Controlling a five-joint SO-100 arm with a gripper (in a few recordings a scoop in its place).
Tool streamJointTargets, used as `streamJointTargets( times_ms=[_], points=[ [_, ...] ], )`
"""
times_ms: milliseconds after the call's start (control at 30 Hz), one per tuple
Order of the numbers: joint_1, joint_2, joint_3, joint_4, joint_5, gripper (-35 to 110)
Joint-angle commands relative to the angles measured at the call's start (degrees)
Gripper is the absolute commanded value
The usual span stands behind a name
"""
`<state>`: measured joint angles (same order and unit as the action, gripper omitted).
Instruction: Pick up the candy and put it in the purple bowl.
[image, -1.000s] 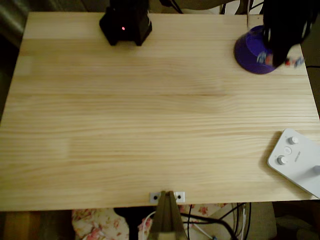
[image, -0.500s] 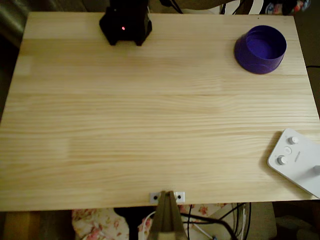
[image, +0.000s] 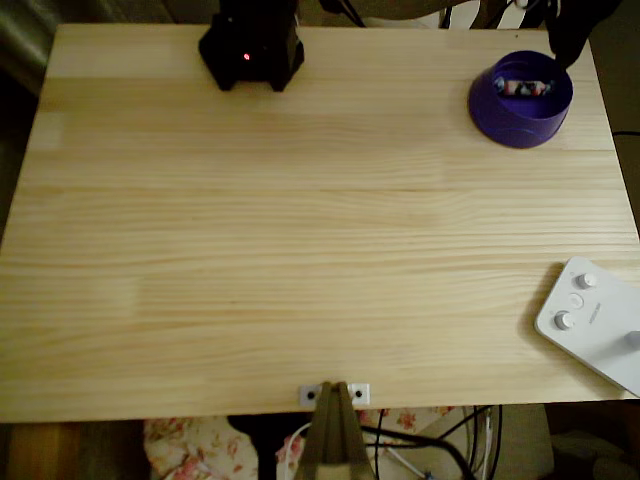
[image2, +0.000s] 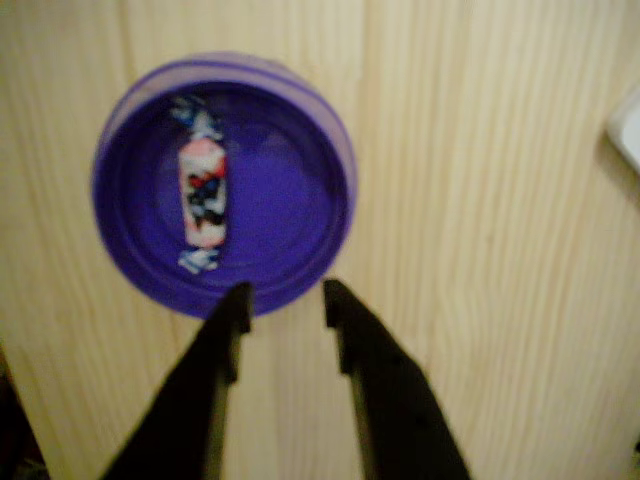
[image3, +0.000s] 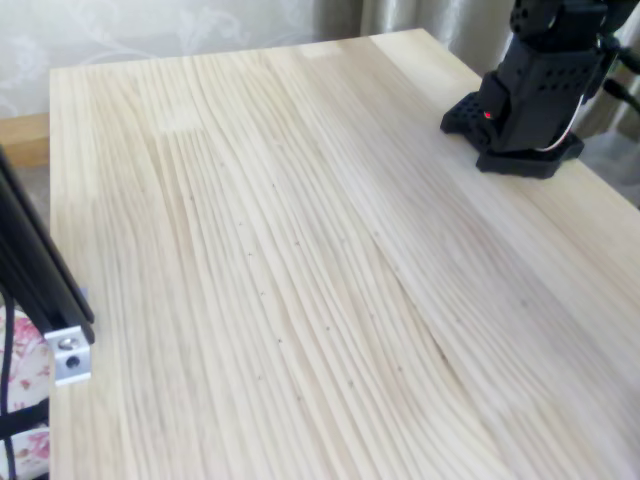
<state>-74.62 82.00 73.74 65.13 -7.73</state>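
In the wrist view the candy (image2: 201, 186) is seen lying inside the purple bowl (image2: 130, 275), on the bowl's floor toward its left side, close beside the left wall; its long axis runs up and down the picture, with one twisted end toward the far rim and the other toward the near rim. The gripper (image2: 282, 298) is seen spread apart with nothing between its fingers; its tips are placed over the near rim of the bowl, so the candy lies ahead of them and off to the left, clear of both fingers and not touched by either.

In the overhead view the purple bowl (image: 515, 120) is found near the table's (image: 300, 250) far right corner, with the candy (image: 525, 87) resting in the upper part of its hollow; a dark shape at the top right edge above the bowl is probably part of the arm, though this is too dim and cropped for certainty.

The task is judged to be met as things lie; the coming move is judged to be a plain withdrawal, and the spread fingers need only be kept off the near rim so that the bowl is not dragged.
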Motion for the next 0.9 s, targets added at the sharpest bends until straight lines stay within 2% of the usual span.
streamJointTargets(
  times_ms=[0,167,467,867],
  points=[
    [0.0,3.78,-4.22,-0.35,-0.53,11],
    [1.05,5.8,-4.48,-0.18,-1.14,10],
    [3.69,10.28,-2.2,1.58,-1.49,-1],
    [6.33,16.0,5.01,3.6,-0.79,-1]
  ],
)
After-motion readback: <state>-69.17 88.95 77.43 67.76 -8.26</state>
